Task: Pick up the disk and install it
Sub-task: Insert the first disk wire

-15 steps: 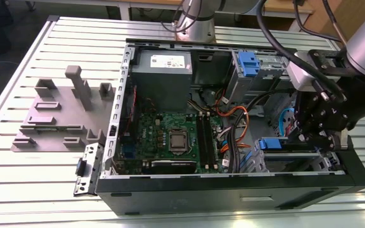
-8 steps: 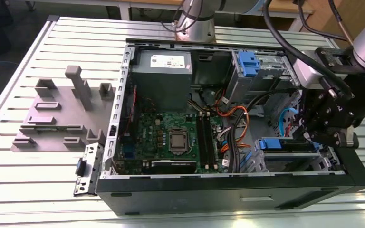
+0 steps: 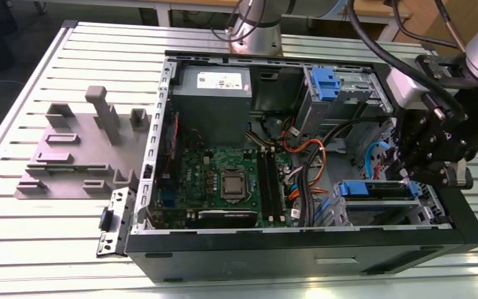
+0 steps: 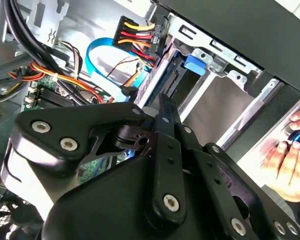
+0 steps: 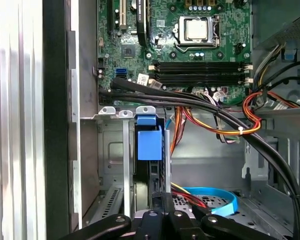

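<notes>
Far from the claw, toward the exterior view's left, a grey moulded fixture sits on the slatted tabletop, beside the open black computer case. Nearer the claw, inside the case, lie a grey metal box with a white sticker and, next to it, the green motherboard; a bundle of orange and black cables runs between the board and the claw. A tall blue plastic clip stands in another bay, well apart from the claw. The disk, its blue side rail uppermost, sits in the metal drive cage at the case's corner, and the claw hangs right at the disk's end on the exterior view's right. In the first wrist view the disk stands on edge in the cage slot straight ahead of the claw, with a blue flat cable just beside the claw. The claw is shut, not clamped on the disk. In the second wrist view the claw points at the disk, and a person's hand rests outside the case wall, off to one side of the claw.
</notes>
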You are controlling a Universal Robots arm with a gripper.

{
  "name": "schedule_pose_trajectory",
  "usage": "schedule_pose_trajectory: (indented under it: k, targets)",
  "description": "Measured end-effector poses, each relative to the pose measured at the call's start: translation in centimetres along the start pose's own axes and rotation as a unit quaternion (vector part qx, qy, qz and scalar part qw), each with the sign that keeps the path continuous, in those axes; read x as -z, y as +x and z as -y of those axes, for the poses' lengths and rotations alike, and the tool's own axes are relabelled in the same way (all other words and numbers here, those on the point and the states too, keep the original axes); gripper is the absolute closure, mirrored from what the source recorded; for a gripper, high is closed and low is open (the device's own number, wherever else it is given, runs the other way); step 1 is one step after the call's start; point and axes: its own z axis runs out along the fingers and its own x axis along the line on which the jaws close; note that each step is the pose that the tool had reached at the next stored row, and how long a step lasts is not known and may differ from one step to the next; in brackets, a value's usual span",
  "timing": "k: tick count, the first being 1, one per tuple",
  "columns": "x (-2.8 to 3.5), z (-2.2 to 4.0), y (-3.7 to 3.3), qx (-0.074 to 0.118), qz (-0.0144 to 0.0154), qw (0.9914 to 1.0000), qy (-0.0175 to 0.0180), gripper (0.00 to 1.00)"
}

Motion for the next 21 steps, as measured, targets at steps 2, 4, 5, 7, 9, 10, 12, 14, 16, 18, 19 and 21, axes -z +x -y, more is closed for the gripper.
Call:
schedule_pose_trajectory:
  k: [2,4,5,7,9,10,12,14,16,18,19,21]
  targets:
    - [0.21,0.01,-0.08,0.0,0.0,1.0,0.0,0.89]
    - [0.26,0.08,-0.19,0.0,-0.0001,1.0,0.0,0.89]
    - [0.26,0.15,-0.22,0.0,-0.0006,1.0,0.0,0.89]
    - [0.27,0.41,-0.36,0.0,-0.0025,1.0,0.0,0.89]
    - [0.26,0.67,-0.52,0.0,-0.0048,0.99999,0.0001,0.89]
    - [0.26,0.8,-0.61,0.0,-0.0057,0.99998,0.0001,0.89]
    - [0.26,1.08,-0.75,0.0,-0.0072,0.99997,0.0001,0.89]
    - [0.25,1.26,-0.84,0.0,-0.0078,0.99997,0.0001,0.89]
    - [0.29,1.31,-0.93,0.0,-0.0081,0.99997,0.0002,0.89]
    - [0.33,1.35,-1.01,0.0,-0.0082,0.99997,0.0002,0.89]
    - [0.38,1.36,-1.04,0.0,-0.0082,0.99997,0.0002,0.89]
    - [0.47,1.4,-1.12,0.0,-0.0082,0.99997,0.0002,0.89]
